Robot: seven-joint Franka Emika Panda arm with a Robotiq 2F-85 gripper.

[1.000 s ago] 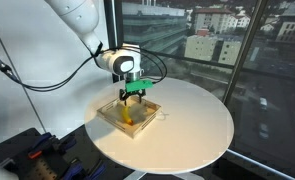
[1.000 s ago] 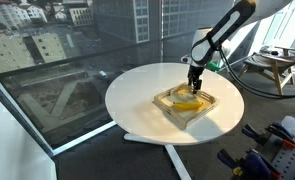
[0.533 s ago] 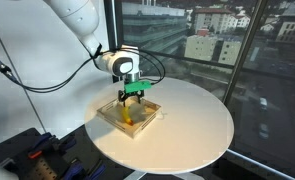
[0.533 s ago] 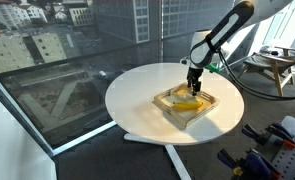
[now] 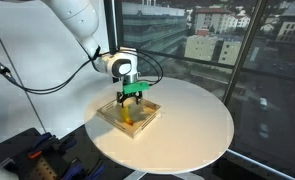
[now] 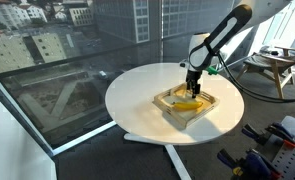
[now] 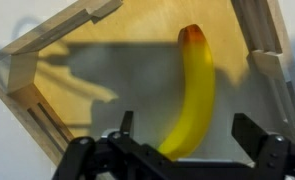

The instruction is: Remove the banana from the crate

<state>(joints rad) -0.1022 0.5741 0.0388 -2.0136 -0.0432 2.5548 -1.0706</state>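
The shallow square light-wood crate (image 7: 57,35) is bare pale timber, matt and unvarnished in look, with faint grain across its flat base and cleanly sawn low walls. The small curved yellow banana (image 7: 195,95) has a smooth, slightly waxy skin with a soft sheen, dulling to reddish brown at its tip. The black fingers (image 7: 255,135) are matt; whether hard plastic or coated metal cannot be told. In both exterior views the round white desk (image 5: 192,120) (image 6: 137,100) shows a smooth, even satin top. The white robot arm (image 5: 72,15) wears a glossy moulded shell, and the tall window glass (image 5: 237,70) is smooth and reflective.
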